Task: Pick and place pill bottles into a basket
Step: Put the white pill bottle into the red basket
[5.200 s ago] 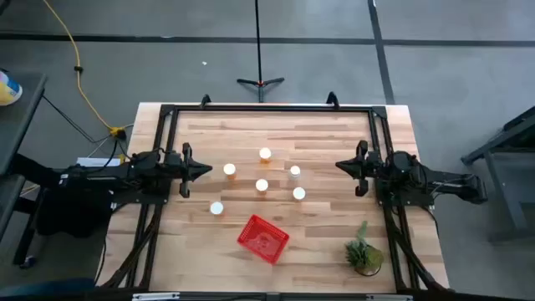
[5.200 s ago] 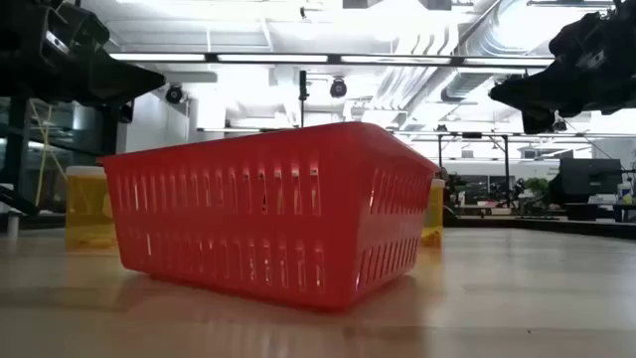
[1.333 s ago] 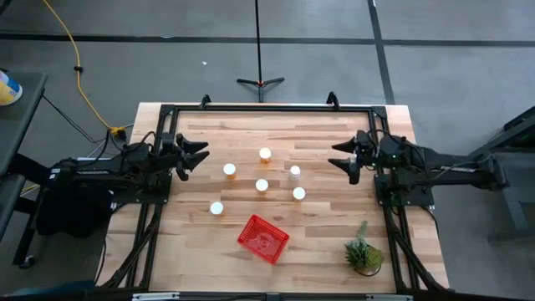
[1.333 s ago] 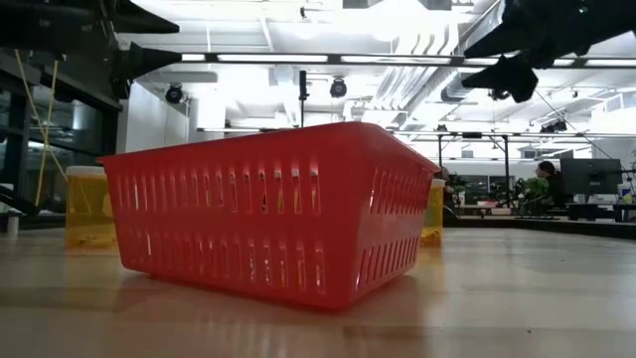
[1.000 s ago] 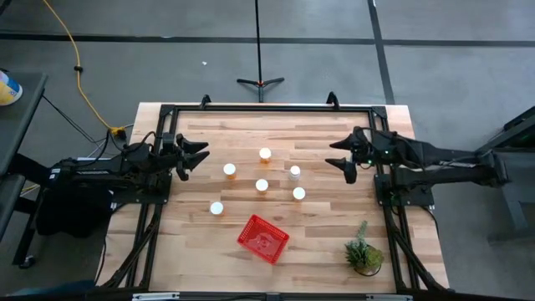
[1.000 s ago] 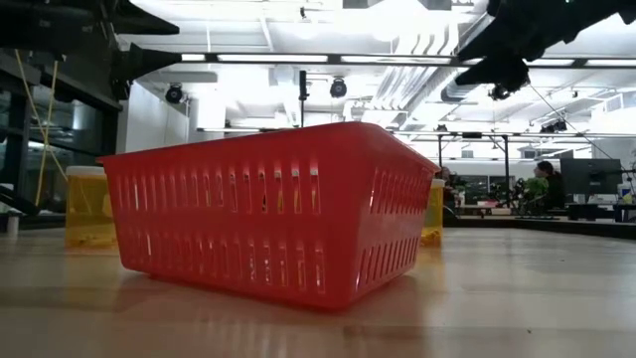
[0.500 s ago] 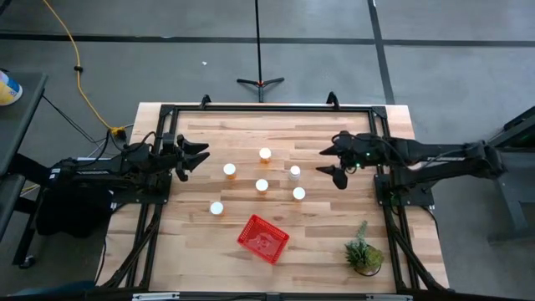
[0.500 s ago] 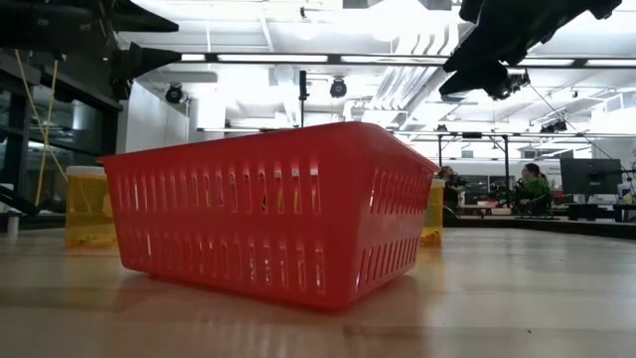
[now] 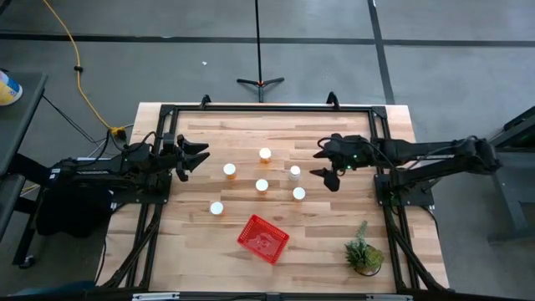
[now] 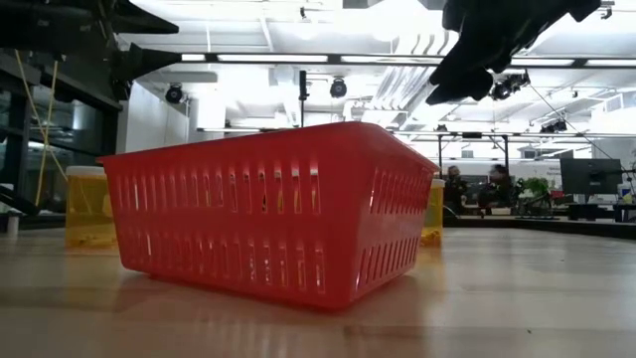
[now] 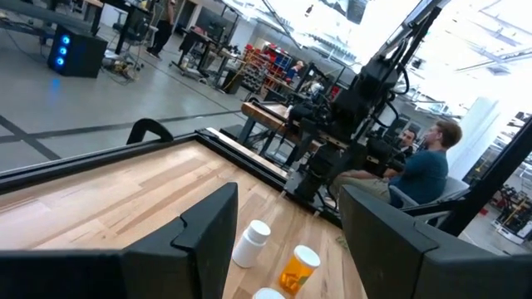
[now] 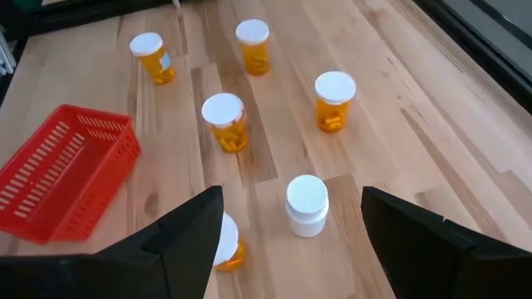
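Basket [image 9: 263, 238] sits lower centre of the high view on the wooden table [image 9: 318, 242], red plastic mesh, rectangular, turned corner-on so it reads as a diamond. Nothing visible inside it; the right wrist view shows bare mesh floor. In the low view its slotted wall fills the middle of the frame, with amber bottle bodies showing at either end behind it.

Pill bottles stand in a loose cluster at the table's centre, above the basket in the high view and apart from it. Six white caps: one topmost [image 9: 265, 154], one upper left [image 9: 229, 170], one centre [image 9: 262, 186], one lower left [image 9: 216, 208], one lower right [image 9: 298, 194], and one at right [image 9: 294, 173]. All upright, long axes vertical, caps up. Five have orange-amber bodies; the right-hand one looks all white in the right wrist view [image 12: 307, 204]. None touch each other.

Right gripper [image 9: 324, 165] is extended over the table just right of the white bottle, raised clear of it, fingers spread, holding nothing. Left gripper [image 9: 199, 155] hangs at the table's left edge, left of the cluster, fingers apart and empty.

Potted plant [image 9: 364, 253] at lower right. People are seated in the room beyond, one [image 11: 426, 162] clear in the left wrist view.
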You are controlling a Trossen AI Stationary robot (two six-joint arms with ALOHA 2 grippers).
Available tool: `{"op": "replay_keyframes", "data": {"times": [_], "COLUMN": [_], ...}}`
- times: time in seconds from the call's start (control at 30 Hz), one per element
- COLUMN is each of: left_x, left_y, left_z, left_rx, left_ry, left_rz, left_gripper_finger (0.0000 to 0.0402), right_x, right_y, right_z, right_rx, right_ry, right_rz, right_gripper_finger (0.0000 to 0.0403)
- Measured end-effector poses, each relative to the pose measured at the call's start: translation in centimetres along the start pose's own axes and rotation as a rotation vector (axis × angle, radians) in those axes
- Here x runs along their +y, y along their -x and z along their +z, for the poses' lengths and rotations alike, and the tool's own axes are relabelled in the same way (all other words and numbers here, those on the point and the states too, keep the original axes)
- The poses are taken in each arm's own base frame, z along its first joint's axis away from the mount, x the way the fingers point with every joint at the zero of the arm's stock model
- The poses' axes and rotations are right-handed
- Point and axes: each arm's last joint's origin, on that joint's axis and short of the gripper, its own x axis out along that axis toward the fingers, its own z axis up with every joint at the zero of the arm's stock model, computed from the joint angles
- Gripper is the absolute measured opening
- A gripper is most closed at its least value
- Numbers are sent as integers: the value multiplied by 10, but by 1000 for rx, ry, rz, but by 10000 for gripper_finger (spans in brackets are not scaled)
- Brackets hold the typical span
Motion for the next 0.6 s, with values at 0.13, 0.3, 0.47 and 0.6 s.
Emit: {"op": "replay_keyframes", "data": {"times": [0.13, 0.3, 0.47, 0.6], "left_x": [0, 0, 0, 0], "left_y": [0, 0, 0, 0], "left_z": [0, 0, 0, 0], "left_rx": [0, -1, -1, 0], "left_ry": [0, 1, 1, 1], "left_rz": [0, 0, -1, -1], "left_gripper_finger": [243, 243, 243, 243], "right_x": [-1, -1, -1, -1], "right_y": [-9, -17, -24, -32], "right_z": [-2, -2, -3, -4], "right_rx": [31, 30, 40, 54], "right_ry": [8, 8, 12, 6], "right_rz": [-33, -58, -58, -57], "right_gripper_finger": [277, 277, 277, 277]}}
